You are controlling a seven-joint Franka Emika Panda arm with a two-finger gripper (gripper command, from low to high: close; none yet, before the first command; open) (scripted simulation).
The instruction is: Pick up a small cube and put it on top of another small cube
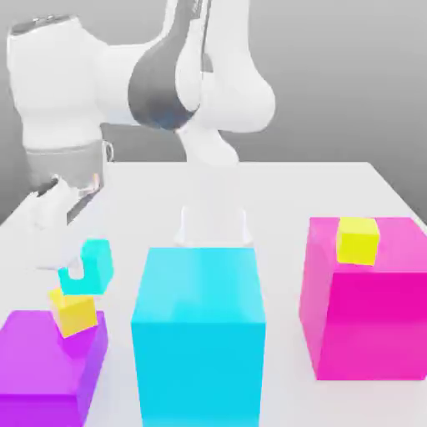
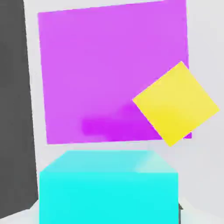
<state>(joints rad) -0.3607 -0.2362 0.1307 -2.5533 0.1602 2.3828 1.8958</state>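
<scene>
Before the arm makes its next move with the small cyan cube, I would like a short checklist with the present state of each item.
1. Gripper shut on the small cyan cube: ok.
2. Cube lifted off the table: ok, it hangs above the purple block.
3. Target visible: ok, a small yellow cube sits on the purple block, turned at an angle to the block's edges.
4. Cyan cube centred over that yellow cube: not ok, in the hand view the yellow cube lies off to one side.
5. Cube faces lined up with the target's: not ok, the target is rotated.
6. Large cyan block away from the path: ok.
</scene>
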